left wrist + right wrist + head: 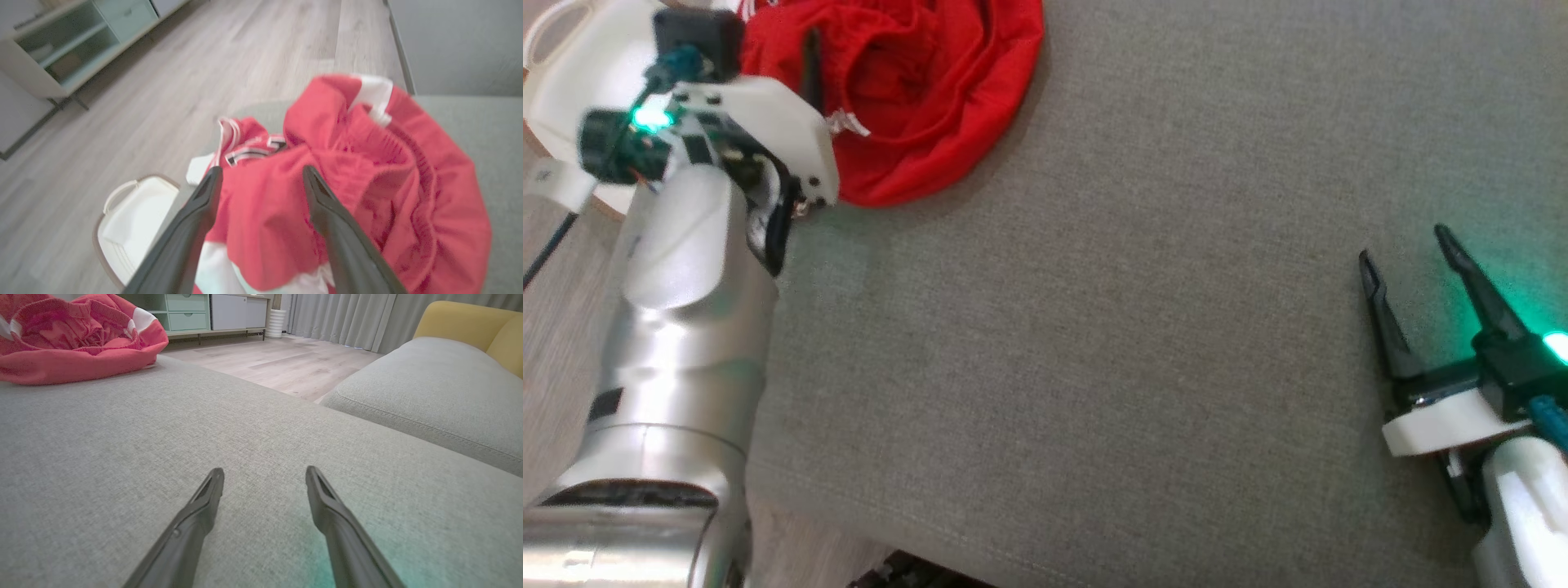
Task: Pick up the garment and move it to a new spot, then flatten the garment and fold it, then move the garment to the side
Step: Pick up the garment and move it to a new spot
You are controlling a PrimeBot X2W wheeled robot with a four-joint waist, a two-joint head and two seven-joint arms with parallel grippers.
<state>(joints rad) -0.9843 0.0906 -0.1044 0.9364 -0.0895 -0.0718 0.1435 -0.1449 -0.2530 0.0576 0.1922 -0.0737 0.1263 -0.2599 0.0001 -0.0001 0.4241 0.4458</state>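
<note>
Nearby, a white basket [580,82] flanks the red garment [915,90] under the spread left gripper [261,169]; right gripper [1404,244] also spread.

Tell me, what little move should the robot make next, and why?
Probably ease the left gripper down into the red garment and close: its fingers stand open right at the crumpled cloth, gripping nothing, while the right gripper sits far off.

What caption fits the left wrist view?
Open left gripper aimed at the crumpled red garment on a grey cushion, white container on the floor beside it.
</note>
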